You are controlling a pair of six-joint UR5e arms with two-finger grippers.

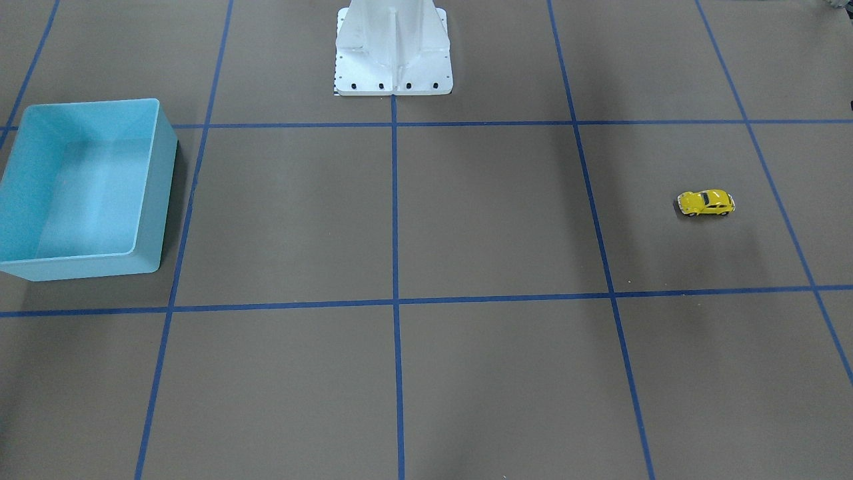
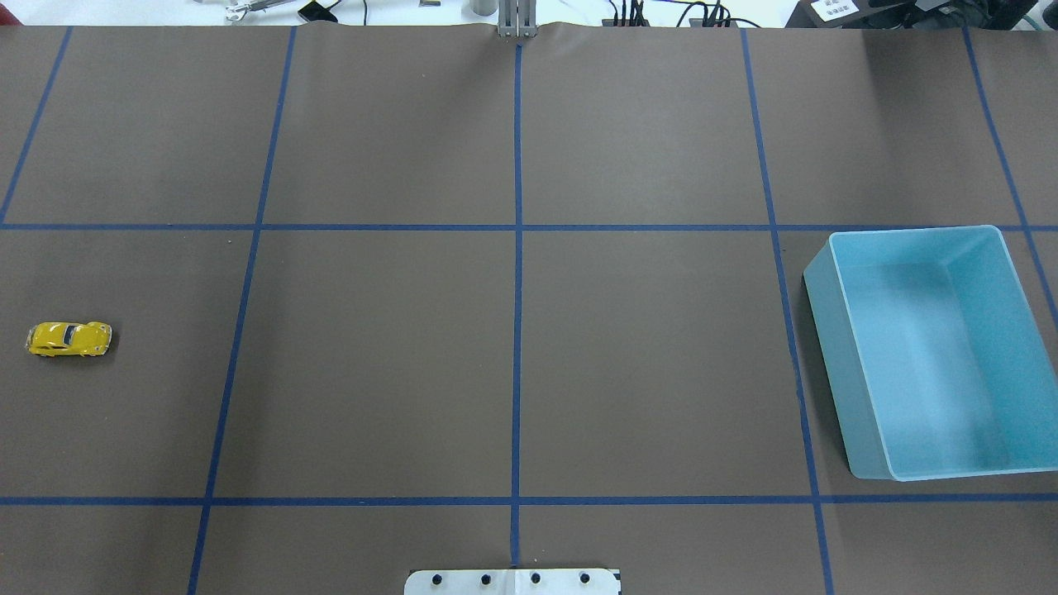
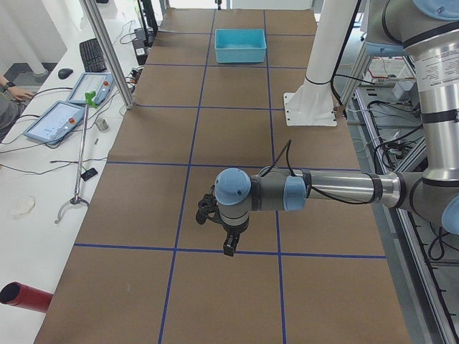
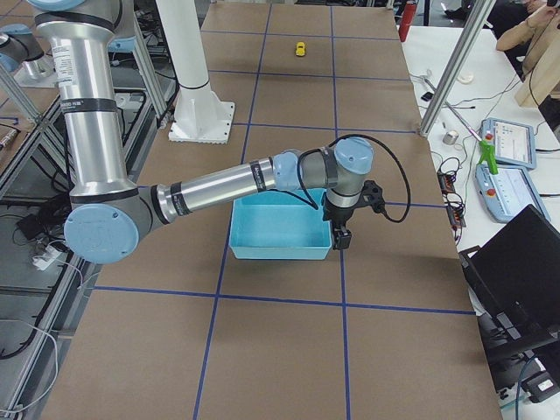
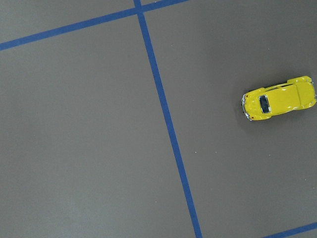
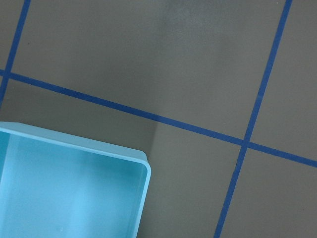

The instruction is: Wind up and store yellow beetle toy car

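Exterior left gives us our only sight of the left gripper (image 3: 228,248), a dark two-finger claw hanging from the near arm's wrist, low in the middle of that frame above the brown table cover (image 3: 143,215). We cannot tell from it whether the claw is released or clenched. The same goes for the right gripper (image 4: 340,238), which shows only in exterior right, at centre frame.

In the left wrist view, the tiny glossy yellow beetle toy car (image 5: 279,98) with dark windows sits on its wheels at the right edge, above mid-height. It is well off centre, and no fingers show there. The overhead view has it at the far left, mid-height (image 2: 69,339). The front-facing view has it at the right (image 1: 706,203).

We judge the step in hand to be the approach. To do it well, we first shift the wrist until the car is centred. We then turn the jaws to close across its narrow flanks, not along its length, and come straight down. We grip lightly, since a glossy rounded shell could squirt out, and we leave the wheels free on the cover for the winding.

The light-blue rectangular plastic bin (image 2: 826,330) lies well apart, at the overhead view's right. The right gripper hangs just beside one of its corners (image 6: 143,168). The white pedestal base (image 1: 393,47) stands at top centre of the front-facing view, off the line from car to bin. We see nothing lying between them but blue tape lines (image 5: 163,114).
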